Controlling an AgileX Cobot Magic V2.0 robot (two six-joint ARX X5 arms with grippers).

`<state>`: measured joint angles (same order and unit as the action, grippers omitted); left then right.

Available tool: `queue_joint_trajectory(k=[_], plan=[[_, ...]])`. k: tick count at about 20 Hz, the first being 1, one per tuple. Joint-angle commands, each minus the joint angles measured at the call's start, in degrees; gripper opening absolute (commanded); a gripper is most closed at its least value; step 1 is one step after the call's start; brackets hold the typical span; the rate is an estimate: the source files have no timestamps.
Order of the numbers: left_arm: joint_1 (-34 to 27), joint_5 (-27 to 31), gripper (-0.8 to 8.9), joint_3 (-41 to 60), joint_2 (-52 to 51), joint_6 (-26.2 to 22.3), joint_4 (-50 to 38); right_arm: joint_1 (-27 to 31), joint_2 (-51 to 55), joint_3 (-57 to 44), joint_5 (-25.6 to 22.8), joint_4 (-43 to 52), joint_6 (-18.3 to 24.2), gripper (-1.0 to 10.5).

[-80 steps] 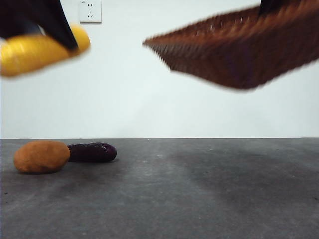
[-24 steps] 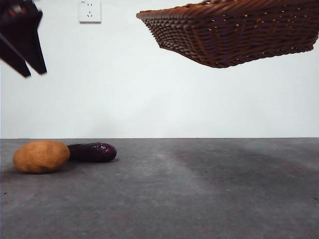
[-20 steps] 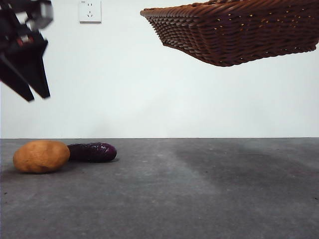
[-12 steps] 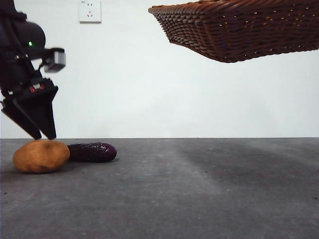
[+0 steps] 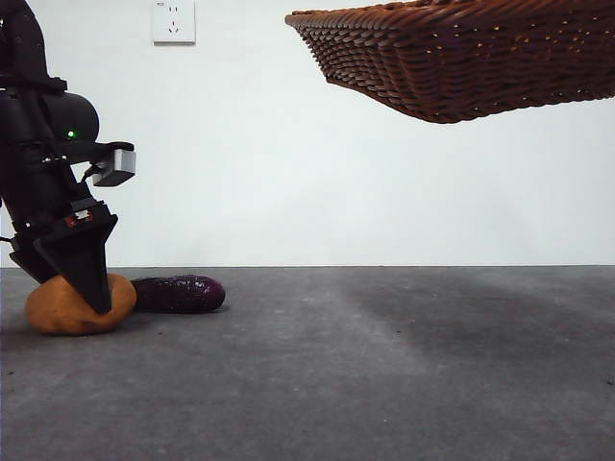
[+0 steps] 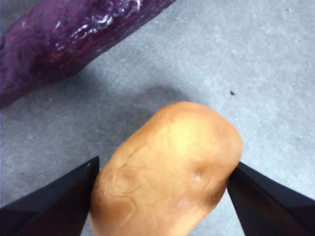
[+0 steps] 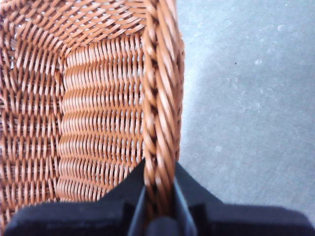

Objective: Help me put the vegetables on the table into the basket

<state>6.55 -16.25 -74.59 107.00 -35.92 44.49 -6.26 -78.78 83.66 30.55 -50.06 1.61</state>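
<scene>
Now, worktop: a dark grey mottled worktop (image 5: 384, 375) runs level to a plain white wall (image 5: 288, 173); a wall socket (image 5: 173, 21) sits high on that wall.
Left hand: the left hand (image 5: 69, 288) is down at the worktop's left side, its two black jaws spread wide, one on each side of the potato (image 6: 167, 167); in the left wrist view each jaw tip lies right at the potato's flank — whether they press it I cannot tell.
Potato: lies on the worktop, partly behind the near jaw in the front view.
Eggplant: the dark purple eggplant (image 5: 178, 293) lies on the worktop just beside the potato; a strip of bare grey shows between them in the wrist view.
Right hand: the right hand (image 7: 160, 209) is closed on the braided rim of the basket (image 5: 461, 58), one jaw inside, one outside.
Basket: held high at the upper right, tilted — well clear of the worktop.
Open room: bare worktop spreads from the eggplant to the right edge, under the basket.
Corn: not visible in any view.
</scene>
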Motion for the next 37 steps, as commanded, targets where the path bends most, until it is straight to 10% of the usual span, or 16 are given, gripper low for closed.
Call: queue_joint_trajectory(k=[1, 10, 21, 28, 37], plan=[[0.6, -0.5, 0.73, 0.3, 1.6, 1.3, 0.5, 0.0, 0.3, 0.5, 1.0, 1.0, 0.0, -0.1], [0.4, -1.3, -0.08, 0.3, -3.4, 4.9, 4.2, 0.0, 0.1, 0.3, -0.5, 0.3, 0.0, -0.1], [2.7, -8.2, -0.08, 0.3, -39.7, 11.4, 11.0, -0.3, -1.9, -16.9, 1.8, 8.9, -4.9, -0.1], [19.5, -7.1, -0.08, 0.3, -42.9, 16.4, 9.9, -12.1, -2.0, -24.4, 0.5, 20.9, -14.3, -0.1], [37.2, -1.7, -0.08, 0.3, -22.7, 19.9, 0.2, -18.8, -2.0, -24.4, -3.4, 26.2, -19.8, -0.1]])
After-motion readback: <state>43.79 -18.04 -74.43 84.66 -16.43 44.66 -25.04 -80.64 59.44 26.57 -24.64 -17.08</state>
